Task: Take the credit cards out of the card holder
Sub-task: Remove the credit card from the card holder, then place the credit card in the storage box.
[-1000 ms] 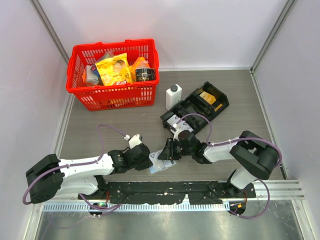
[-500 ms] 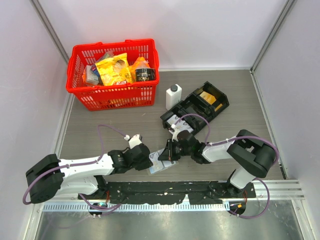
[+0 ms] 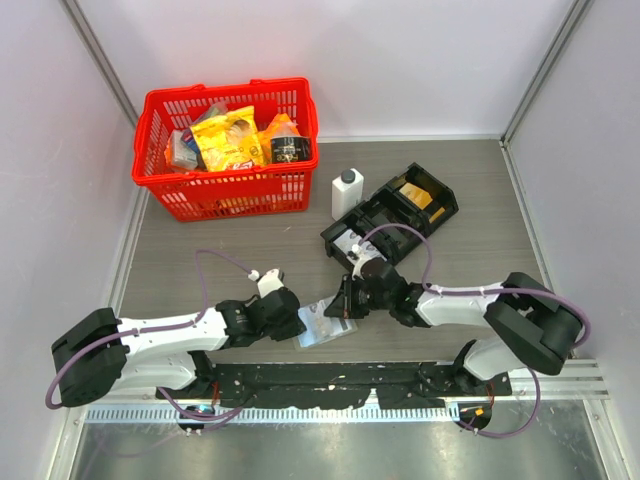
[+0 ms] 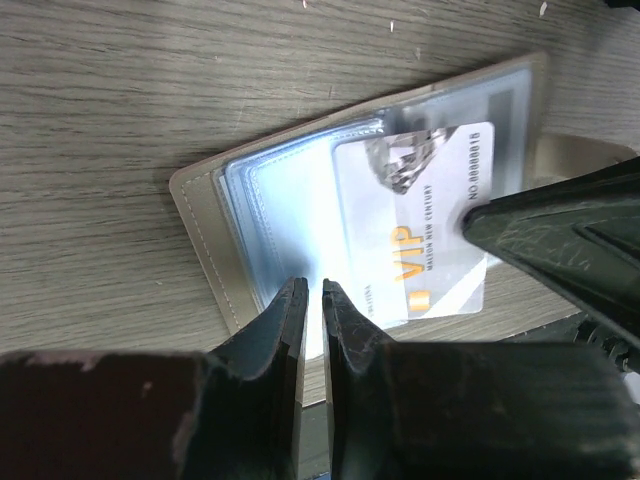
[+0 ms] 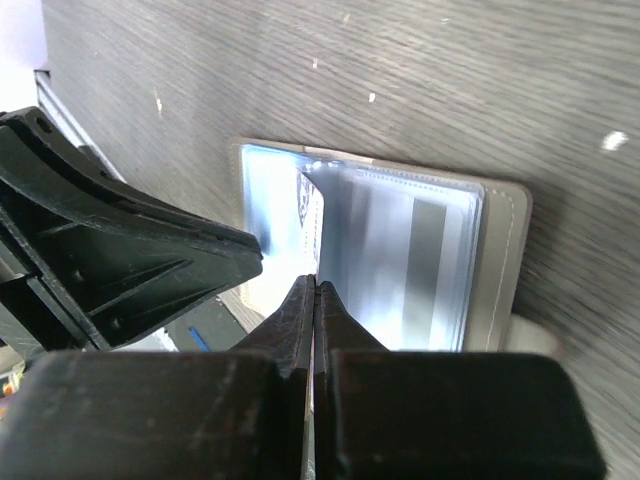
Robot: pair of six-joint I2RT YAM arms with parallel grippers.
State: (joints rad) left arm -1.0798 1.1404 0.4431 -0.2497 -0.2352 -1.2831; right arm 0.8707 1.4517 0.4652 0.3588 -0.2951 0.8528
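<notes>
**Both pincers on the opened card holder, near centre of the table**

At 11 o'clock on the grey table stands a red basket filled with packets.

Near the front edge, the left gripper reaches in from 9 o'clock. Its jaws are drawn almost together, with only a thin pale sliver between them, and they nip the near edge of the card holder.

The holder lies flat and opened out, pale blue inner panel upward, at about 6 o'clock from the table's centre, between the two pincers. In the top view its long axis runs roughly from 8 to 2 o'clock. In the left wrist view the tan spine end points toward 9 o'clock.

A white VIP card sits partly out of its sleeve, its long side lying across the holder's length.

The right gripper comes in from 3 o'clock, jaws pressed tight on the card's edge.

At 12 o'clock from this pincer stands a white bottle. A black tray lies just beside the bottle at 3 o'clock.
</notes>
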